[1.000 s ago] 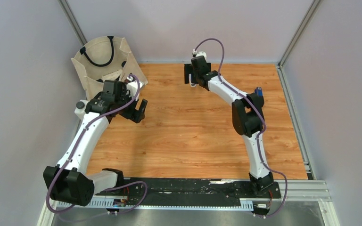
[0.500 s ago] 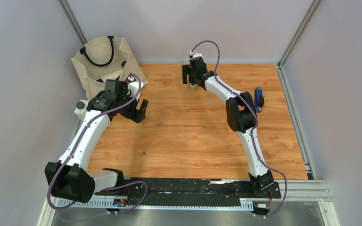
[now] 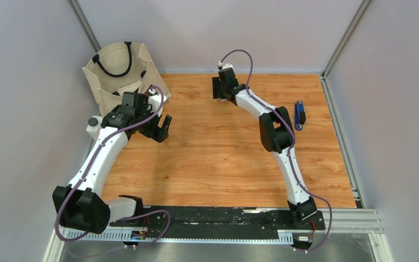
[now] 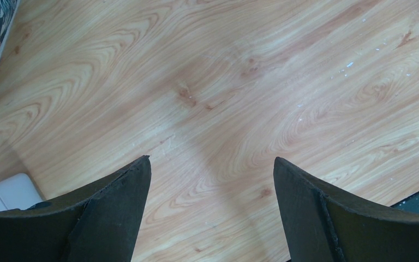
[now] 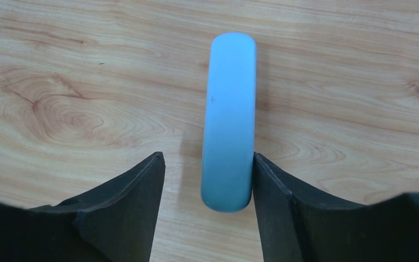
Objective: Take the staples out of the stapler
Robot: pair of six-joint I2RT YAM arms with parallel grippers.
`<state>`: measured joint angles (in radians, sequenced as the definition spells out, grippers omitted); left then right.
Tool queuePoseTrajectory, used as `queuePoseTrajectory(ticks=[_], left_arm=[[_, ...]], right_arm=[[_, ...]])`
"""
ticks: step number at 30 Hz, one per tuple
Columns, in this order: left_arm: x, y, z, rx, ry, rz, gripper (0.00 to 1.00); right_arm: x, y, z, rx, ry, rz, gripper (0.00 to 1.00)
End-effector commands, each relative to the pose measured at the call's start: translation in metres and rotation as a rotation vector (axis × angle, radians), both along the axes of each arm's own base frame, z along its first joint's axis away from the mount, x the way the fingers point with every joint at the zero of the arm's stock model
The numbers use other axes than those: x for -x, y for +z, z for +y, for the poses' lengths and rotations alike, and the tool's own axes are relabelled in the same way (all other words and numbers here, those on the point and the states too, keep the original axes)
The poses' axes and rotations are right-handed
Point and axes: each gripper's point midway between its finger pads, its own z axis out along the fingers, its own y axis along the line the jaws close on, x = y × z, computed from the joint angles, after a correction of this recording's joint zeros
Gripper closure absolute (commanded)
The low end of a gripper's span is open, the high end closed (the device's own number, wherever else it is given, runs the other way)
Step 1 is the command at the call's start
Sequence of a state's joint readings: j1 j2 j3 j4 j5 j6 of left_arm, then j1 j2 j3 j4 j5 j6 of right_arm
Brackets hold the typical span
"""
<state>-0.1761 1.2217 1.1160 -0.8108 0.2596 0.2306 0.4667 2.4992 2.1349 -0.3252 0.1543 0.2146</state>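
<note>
The stapler lies in one piece. It is pale grey-teal and lies on the wood at the far middle of the table, with its near end between the fingers of my right gripper (image 5: pixel 207 158). The right finger (image 5: pixel 283 207) touches the stapler's side, and a gap remains at the left finger, so the jaws stand open around it. A blue and black object lies apart on the right side of the table. My left gripper (image 4: pixel 211 159) hangs open over bare wood at the left (image 3: pixel 161 128). The staples are not in view.
A beige cloth bag (image 3: pixel 123 71) stands at the far left corner. A white bottle with a black cap (image 3: pixel 93 124) sits behind my left arm. A white flat object (image 4: pixel 5 194) shows at the lower left of the left wrist view. Grey walls enclose the table.
The right arm's elbow has swung left, uncovering the blue and black object. The right jaws have narrowed around the grey-teal stapler. The left arm has stayed still.
</note>
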Motion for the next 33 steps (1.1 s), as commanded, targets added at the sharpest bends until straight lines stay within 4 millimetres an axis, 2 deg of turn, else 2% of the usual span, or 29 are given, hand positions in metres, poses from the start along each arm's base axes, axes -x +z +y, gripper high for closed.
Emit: queuePoseTrajectory(ticks=[1,8,11,14,17,18,19,20,26,30,33], left_arm=[[-0.007,0.01,0.001,-0.008,-0.009,-0.043,0.09],[-0.006,0.004,0.005,-0.014,0.005,-0.039,0.09],[-0.005,0.002,0.004,-0.005,0.004,-0.036,0.09],[-0.003,0.003,0.002,0.006,0.003,-0.033,0.09],[0.003,0.007,0.003,0.014,0.002,-0.04,0.09],[0.006,0.007,0.003,0.019,0.004,-0.041,0.09],[0.009,0.009,0.004,0.026,0.006,-0.045,0.09],[0.011,0.011,0.007,0.031,0.016,-0.049,0.09],[0.034,0.015,0.029,0.027,0.058,-0.051,0.09],[0.051,0.005,0.041,-0.007,0.059,-0.057,0.09],[0.061,-0.01,0.047,-0.042,0.057,-0.074,0.09]], right_arm=[[-0.014,0.025,0.002,-0.043,-0.025,-0.067,0.41],[-0.013,0.031,0.002,-0.051,-0.029,-0.076,0.78],[-0.005,0.038,0.009,-0.068,-0.013,-0.075,0.86],[0.018,0.053,0.029,-0.111,0.026,-0.065,0.89],[0.058,0.067,0.058,-0.189,0.075,-0.053,0.9],[0.078,0.06,0.065,-0.22,0.075,-0.022,0.91],[0.097,0.071,0.075,-0.254,0.092,-0.02,0.93],[0.114,0.071,0.084,-0.273,0.091,-0.009,0.95],[0.216,0.051,0.12,-0.297,0.08,0.072,0.96],[0.278,0.04,0.147,-0.276,0.086,0.098,0.98],[0.307,0.043,0.164,-0.352,0.089,0.102,0.99]])
